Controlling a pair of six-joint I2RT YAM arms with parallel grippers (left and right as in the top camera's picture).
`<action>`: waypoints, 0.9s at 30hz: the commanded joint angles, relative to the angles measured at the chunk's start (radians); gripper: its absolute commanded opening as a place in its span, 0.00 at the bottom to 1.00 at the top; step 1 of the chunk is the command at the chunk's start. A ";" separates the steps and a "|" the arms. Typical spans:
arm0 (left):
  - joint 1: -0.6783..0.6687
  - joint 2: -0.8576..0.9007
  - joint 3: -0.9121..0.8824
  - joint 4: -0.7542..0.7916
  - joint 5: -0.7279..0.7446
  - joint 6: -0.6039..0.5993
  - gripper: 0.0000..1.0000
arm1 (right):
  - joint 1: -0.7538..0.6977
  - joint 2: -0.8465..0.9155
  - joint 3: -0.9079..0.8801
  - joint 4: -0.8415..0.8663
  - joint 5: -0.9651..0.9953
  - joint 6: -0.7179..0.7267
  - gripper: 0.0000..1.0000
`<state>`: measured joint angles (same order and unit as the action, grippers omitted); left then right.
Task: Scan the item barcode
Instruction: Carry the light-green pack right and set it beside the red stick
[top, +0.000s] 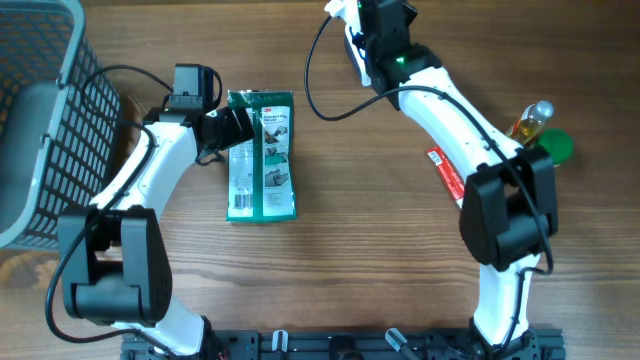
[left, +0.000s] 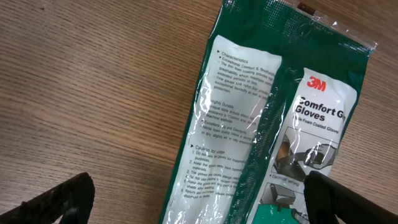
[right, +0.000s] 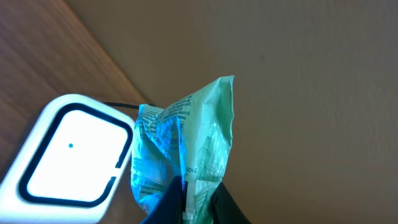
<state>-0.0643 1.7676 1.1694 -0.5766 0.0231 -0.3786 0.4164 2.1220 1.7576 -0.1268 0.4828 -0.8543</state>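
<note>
A 3M glove packet (top: 262, 155) lies flat on the wooden table (top: 360, 240), printed side up, and I place everything else from it. The left pincer (left: 202, 200) hangs right over the packet's upper left part with its jaws spread as wide as they go. One dark finger (left: 59, 199) is out over bare wood and the other is above the packet's face. It holds nothing.

Away to the packet's upper right, at the far edge of the table, the right pincer (right: 198, 202) is closed tight on the bottom edge of a crinkled green packet (right: 186, 137). It holds this upright in the air, well clear of the glove packet. Just beside that green packet, on the glove packet's side, is a white scanner (right: 71, 155) with a rounded, brightly lit window. I cannot tell whether the two touch, or make out a barcode.

A grey mesh basket (top: 60, 120) stands left of the glove packet, beyond the left arm. Far to its right is a small bottle (top: 535, 120) of yellow liquid next to something round and green. Between the bottle and the glove packet, a red strip (top: 442, 168) shows from under the right arm.
</note>
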 joint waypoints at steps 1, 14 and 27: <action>0.002 -0.007 0.011 0.003 -0.010 0.012 1.00 | 0.003 0.042 0.011 0.021 0.033 -0.010 0.04; 0.002 -0.007 0.011 0.003 -0.010 0.013 1.00 | 0.006 0.051 0.002 -0.147 -0.075 0.006 0.04; 0.002 -0.007 0.011 0.003 -0.010 0.013 1.00 | 0.006 0.051 0.002 -0.288 -0.256 0.151 0.04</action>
<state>-0.0643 1.7676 1.1694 -0.5762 0.0231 -0.3786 0.4164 2.1567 1.7576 -0.3946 0.3050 -0.7486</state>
